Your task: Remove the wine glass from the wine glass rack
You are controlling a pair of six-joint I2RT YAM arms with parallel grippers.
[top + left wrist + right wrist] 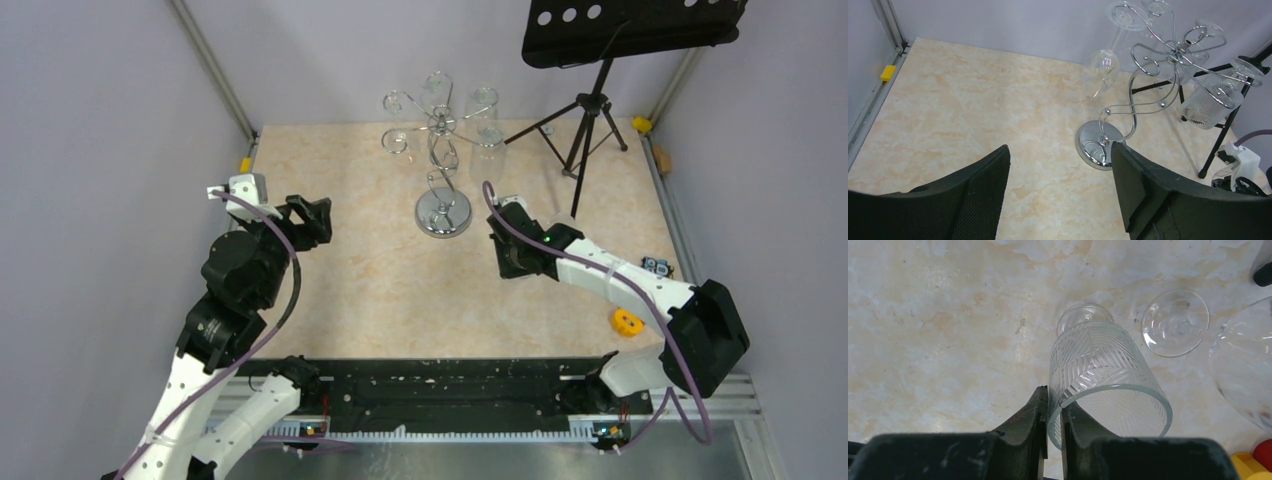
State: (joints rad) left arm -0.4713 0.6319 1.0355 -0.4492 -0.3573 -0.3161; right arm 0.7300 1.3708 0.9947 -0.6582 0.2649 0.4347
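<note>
Black left pincer [1060,147] is hovering spread at nine o'clock. The wine glass rack [441,165] is standing at twelve. The right pincer [1054,400] is pinching the rim of its upright ribbed wine glass [1098,365], which is probably light, slippery and fragile, so gentle pressure there is looking wise.

from the right wrist, the wine glass [1098,370] hides its stem behind its own ribbed bowl, a smooth glass [1248,360] is cut by the right edge, and we cannot name the yellow-and-red scrap [1248,467]. overhead, the music stand [650,40] runs off the top.
</note>
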